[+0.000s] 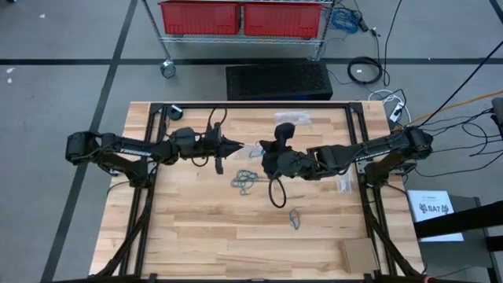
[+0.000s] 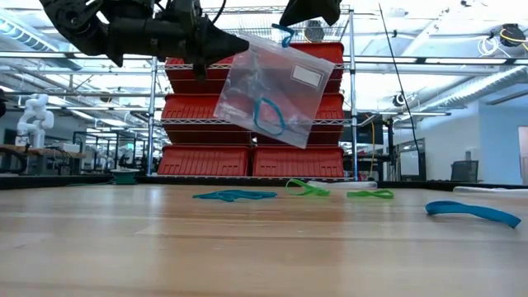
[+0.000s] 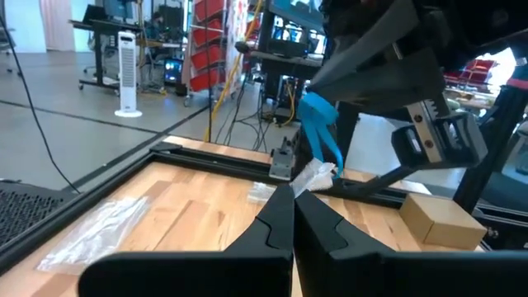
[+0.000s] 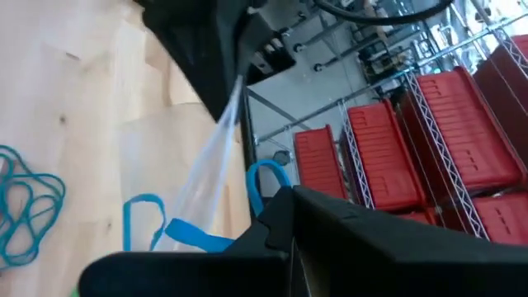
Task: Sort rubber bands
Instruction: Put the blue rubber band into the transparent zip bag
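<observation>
Fingers of the left gripper (image 2: 239, 41) clench the corner of a clear bag (image 2: 276, 87) hung above the table; the right gripper (image 2: 285, 27) pinches a blue rubber band (image 2: 284, 35) just over the bag's mouth. Bagging is underway; next, drop the band inside. Other rubber bands (image 2: 235, 195) lie below.

One camera looks straight down on the whole worktop (image 1: 236, 236). Another sits level with its surface, facing red bins (image 2: 247, 157). Each wrist camera peers closely past its own pincer; all share the clear bag (image 2: 272, 82).
</observation>
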`<action>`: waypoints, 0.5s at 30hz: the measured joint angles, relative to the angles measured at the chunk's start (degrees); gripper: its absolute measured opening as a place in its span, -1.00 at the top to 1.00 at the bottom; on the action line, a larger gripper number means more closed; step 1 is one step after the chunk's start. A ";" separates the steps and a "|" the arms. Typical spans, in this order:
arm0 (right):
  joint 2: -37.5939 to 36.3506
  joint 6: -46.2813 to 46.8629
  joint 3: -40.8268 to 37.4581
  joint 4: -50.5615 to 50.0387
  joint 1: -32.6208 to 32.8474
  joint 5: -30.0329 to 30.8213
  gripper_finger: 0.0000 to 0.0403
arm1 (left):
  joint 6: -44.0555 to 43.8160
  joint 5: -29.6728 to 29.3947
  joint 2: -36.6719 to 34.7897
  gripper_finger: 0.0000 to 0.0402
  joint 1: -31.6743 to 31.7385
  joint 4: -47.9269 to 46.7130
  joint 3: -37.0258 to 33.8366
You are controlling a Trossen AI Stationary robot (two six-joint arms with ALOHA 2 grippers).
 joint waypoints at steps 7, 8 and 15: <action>4.72 -3.41 0.00 -0.89 0.01 -0.98 1.00 | -1.08 0.00 0.00 1.00 0.04 0.07 0.00; 5.31 -4.11 0.00 -0.75 0.07 -0.27 1.00 | -1.32 0.00 0.00 1.00 0.06 0.04 0.00; 4.58 -5.16 0.07 -0.65 0.93 2.01 1.00 | -1.47 -0.18 0.00 1.00 0.45 -0.34 0.00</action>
